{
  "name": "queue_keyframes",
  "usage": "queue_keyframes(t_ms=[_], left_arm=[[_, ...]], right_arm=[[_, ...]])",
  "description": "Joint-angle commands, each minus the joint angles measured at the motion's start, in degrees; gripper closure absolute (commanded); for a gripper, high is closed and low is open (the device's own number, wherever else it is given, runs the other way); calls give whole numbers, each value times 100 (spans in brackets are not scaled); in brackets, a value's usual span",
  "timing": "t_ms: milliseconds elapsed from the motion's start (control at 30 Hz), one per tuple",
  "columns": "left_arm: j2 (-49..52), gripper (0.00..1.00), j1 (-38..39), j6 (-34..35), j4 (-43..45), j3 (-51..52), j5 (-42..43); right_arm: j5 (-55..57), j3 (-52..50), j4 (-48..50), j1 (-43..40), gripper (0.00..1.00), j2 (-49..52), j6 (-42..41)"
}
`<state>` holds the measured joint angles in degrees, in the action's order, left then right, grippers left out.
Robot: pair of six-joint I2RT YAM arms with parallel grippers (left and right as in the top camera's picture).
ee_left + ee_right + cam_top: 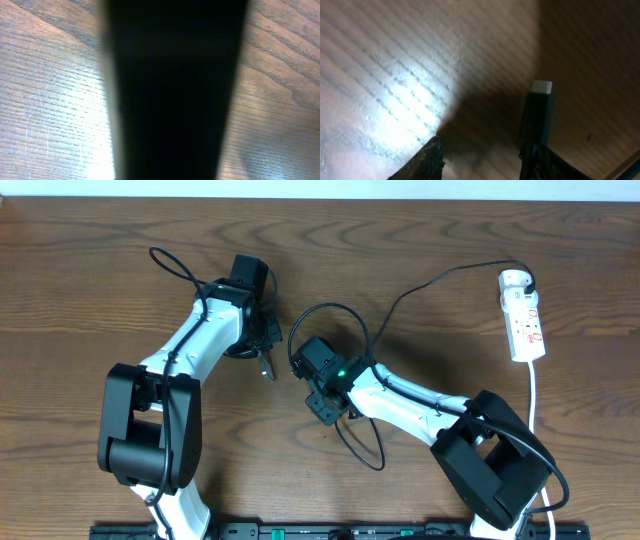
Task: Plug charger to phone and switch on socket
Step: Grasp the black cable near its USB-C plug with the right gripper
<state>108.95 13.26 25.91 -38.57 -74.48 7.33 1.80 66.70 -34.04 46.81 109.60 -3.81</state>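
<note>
In the overhead view my left gripper (pixel 260 345) is shut on the phone (pixel 266 367), which is seen edge-on as a thin grey sliver. The phone (pixel 175 90) fills the middle of the left wrist view as a dark slab and hides the fingers. My right gripper (pixel 299 366) sits just right of the phone. In the right wrist view its jaws (pixel 482 150) stand apart. The charger's black connector (pixel 538 112), silver tip up, lies along the right finger with a wide gap to the other finger (pixel 427 160). The socket (pixel 523 320) lies at the far right.
The charger's black cable (pixel 420 285) (pixel 360 445) runs from a black plug (pixel 527 280) at the socket's top end and loops around my right arm. A white cord (pixel 534 395) leaves the socket toward the table's front. Bare wooden table (pixel 100 280) surrounds both arms.
</note>
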Motion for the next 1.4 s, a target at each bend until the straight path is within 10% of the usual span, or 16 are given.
queue_keyframes(t_ms=[0,600,1367], left_arm=[[-59,93,22,55,7,-17,-52],[-59,93,22,55,7,-17,-52],[-59,93,-11,55,7,-17,-55]], right_arm=[[494,57,-20,11,63,63,92],[507,229,105,-122,65,66,-46],[435,1397,-1674,-107,44,186,83]])
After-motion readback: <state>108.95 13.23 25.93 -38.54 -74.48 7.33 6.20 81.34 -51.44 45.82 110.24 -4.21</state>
